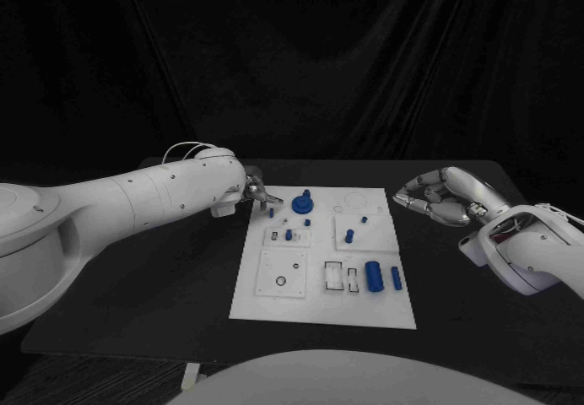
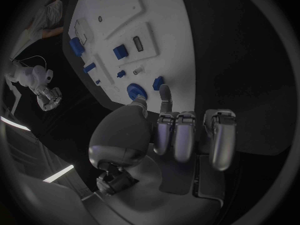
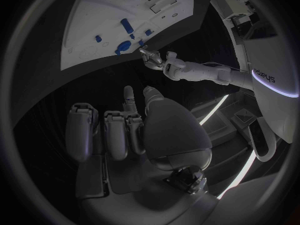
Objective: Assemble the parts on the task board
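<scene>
On the white rectangular task board (image 1: 319, 291), nearest me, a fat blue cylinder (image 1: 374, 276) lies beside a slimmer blue peg (image 1: 396, 278). My right hand (image 1: 435, 200) hovers off the board's far right corner, fingers curled in on nothing. Farther off, my left hand (image 1: 255, 192) reaches the far left edge by the round blue knob (image 1: 303, 203) (fingers mostly curled, empty).

The flat white task board (image 1: 319, 295) looks like matt, smooth plastic, and its small blue parts (image 1: 374, 276) like smooth plastic. The black worktop (image 1: 159, 287) is matt. The silver left hand (image 2: 178, 135) shows smooth, metallic-looking, softly glossy fingers.
</scene>
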Robot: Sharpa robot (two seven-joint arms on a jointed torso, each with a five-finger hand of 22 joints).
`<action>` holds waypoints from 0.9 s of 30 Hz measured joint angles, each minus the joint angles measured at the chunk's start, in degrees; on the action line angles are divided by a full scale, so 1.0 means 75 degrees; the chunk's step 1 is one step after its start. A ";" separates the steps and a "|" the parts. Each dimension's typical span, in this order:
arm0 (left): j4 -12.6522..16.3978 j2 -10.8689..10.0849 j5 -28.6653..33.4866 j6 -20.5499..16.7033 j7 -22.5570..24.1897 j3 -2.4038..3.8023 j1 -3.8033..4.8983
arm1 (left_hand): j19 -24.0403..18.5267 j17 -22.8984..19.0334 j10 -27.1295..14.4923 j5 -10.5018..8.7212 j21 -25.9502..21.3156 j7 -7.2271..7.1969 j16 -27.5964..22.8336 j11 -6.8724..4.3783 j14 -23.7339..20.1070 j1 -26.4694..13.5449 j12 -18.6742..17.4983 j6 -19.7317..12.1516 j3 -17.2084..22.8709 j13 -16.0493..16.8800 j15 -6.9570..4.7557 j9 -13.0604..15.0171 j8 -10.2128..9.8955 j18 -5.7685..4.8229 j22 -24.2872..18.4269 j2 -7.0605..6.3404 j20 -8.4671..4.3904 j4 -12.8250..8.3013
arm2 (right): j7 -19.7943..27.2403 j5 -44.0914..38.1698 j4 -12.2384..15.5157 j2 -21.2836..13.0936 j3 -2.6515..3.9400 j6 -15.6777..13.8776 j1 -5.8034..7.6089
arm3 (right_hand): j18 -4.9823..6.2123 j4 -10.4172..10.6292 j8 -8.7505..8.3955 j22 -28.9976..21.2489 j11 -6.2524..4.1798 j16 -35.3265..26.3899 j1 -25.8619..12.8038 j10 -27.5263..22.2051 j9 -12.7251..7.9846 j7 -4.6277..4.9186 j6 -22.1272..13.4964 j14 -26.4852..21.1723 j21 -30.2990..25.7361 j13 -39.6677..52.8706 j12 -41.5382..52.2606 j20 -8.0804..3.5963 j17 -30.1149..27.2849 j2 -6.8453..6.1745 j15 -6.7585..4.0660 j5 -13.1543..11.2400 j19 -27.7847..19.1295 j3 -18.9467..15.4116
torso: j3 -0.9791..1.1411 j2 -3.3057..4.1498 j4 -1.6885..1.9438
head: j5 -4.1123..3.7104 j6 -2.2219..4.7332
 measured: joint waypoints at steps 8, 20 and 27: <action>-0.0069 0.0058 -0.0035 0.0086 0.0000 0.0000 -0.0063 | 0.0000 -0.0001 0.0000 0.0000 -0.0033 -0.0001 0.0000 0.0000 0.0000 0.0066 0.0000 -0.0054 0.0000 0.0000 0.0000 0.0060 0.0031 0.0000 0.0000 0.0066 0.0000 0.0000 | -0.0015 0.0002 -0.0006 0.0003 0.0000 0.0008 -0.0001 | 0.0000 -0.0020 0.0000 -0.0001 0.0000 0.0000 0.0000 0.0000 -0.0014 0.0000 0.0000 0.0000 0.0000 -0.0001 0.0000 0.0000 0.0000 0.0000 0.0000 0.0072 0.0000 0.0020 | 0.0000 0.0001 -0.0001 | -0.0015 0.0000; -0.0110 0.0098 -0.0052 0.0155 0.0010 0.0000 -0.0105 | 0.0000 -0.0001 0.0000 0.0349 -0.0065 0.0000 0.0000 0.0000 0.0000 0.0256 0.0000 -0.0163 0.0055 0.0000 0.0000 0.0176 0.0064 0.0000 0.0000 0.0145 0.0000 -0.0055 | -0.0033 0.0002 -0.0006 0.0001 0.0000 0.0016 -0.0003 | 0.0000 -0.0042 -0.0038 -0.0002 -0.0027 0.0000 0.0041 -0.0027 -0.0032 0.0000 0.0000 0.0000 -0.0037 -0.0002 0.0000 0.0000 0.0000 0.0040 0.0000 0.0218 0.0000 0.0042 | 0.0000 0.0001 -0.0001 | -0.0022 0.0000; -0.0119 0.0100 -0.0057 0.0169 0.0018 0.0000 -0.0110 | 0.0000 -0.0002 0.0000 0.0751 -0.0094 -0.0018 0.0000 0.0000 0.0000 0.0538 0.0000 -0.0238 0.0149 0.0000 0.0000 0.0248 0.0094 0.0000 -0.0001 0.0190 0.0000 -0.0213 | -0.0039 0.0003 -0.0008 0.0002 0.0000 0.0022 -0.0008 | 0.0000 -0.0042 -0.0038 -0.0002 -0.0027 0.0000 0.0075 -0.0027 -0.0049 0.0000 0.0000 0.0000 -0.0037 -0.0002 0.0000 0.0000 0.0000 0.0008 0.0000 0.0331 0.0000 0.0085 | 0.0000 0.0001 -0.0001 | -0.0025 0.0000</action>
